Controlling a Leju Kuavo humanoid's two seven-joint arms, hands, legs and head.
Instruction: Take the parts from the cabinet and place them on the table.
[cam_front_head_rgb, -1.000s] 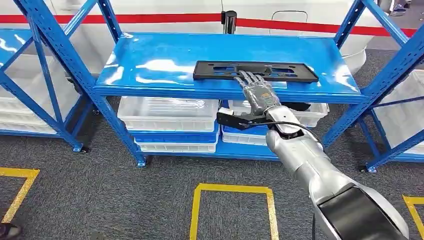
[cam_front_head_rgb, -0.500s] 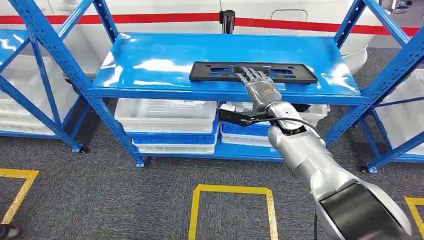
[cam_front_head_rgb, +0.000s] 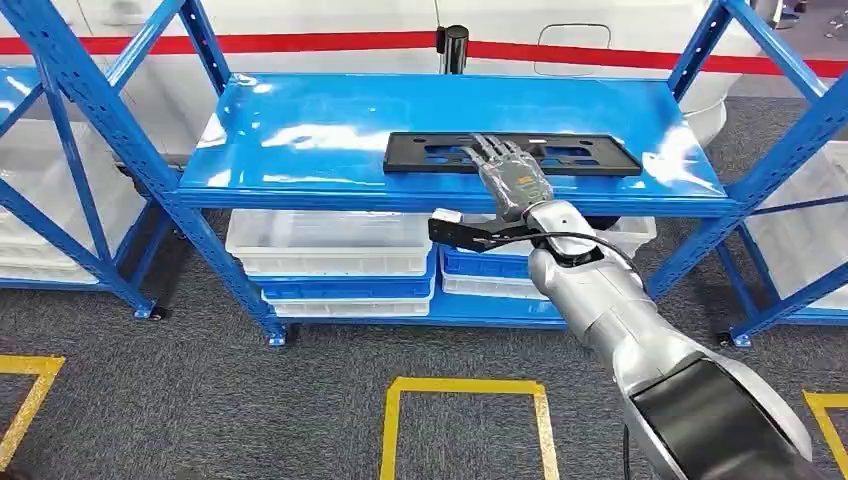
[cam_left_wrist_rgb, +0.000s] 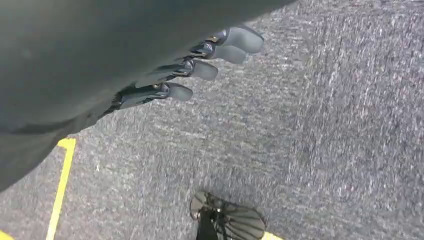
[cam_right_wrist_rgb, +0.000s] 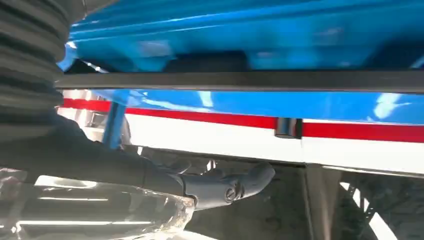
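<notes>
Under your right hand (cam_front_head_rgb: 510, 176) lies one black part (cam_front_head_rgb: 512, 153) on the blue shelf (cam_front_head_rgb: 300, 120); the spread fingers, already across it a second ago, have barely moved since, pressing flat and not yet gripping. Your left hand (cam_left_wrist_rgb: 200, 65) hangs loosely open, holding nothing. Beneath the fingers you have two stacks of white bins (cam_front_head_rgb: 330, 240).

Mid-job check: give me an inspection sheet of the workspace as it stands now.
Surface: blue shelf, glossy, on a blue rack.
Job's things: black flat part lying on the shelf near its front edge.
Clutter: white bins on the lower level.
Hands: right hand laid fingers spread on the part, thumb under the shelf edge; left hand hanging over the carpet, holding nothing.
Cables: black cable along the right wrist.
Surroundings: grey carpet, yellow floor markings.
</notes>
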